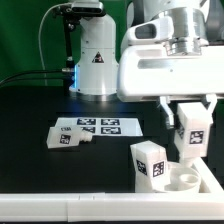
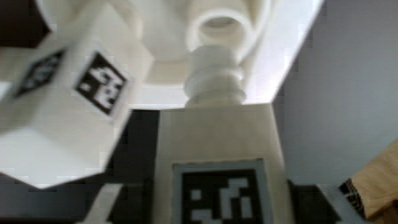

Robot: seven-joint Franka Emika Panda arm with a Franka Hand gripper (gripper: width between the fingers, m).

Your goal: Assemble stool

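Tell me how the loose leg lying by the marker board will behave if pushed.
The loose leg looks like stiff moulded plastic, so it should keep its shape. Chunky and flat-sided, it lies on the table, so it will probably slide rather than roll. Being small plastic, it is likely light.

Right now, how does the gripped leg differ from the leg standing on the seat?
The gripped leg is held over the seat, clamped by the gripper; the standing leg is free of it. The gripped leg is toward the exterior view's right, the standing leg left. Both are white, tagged.
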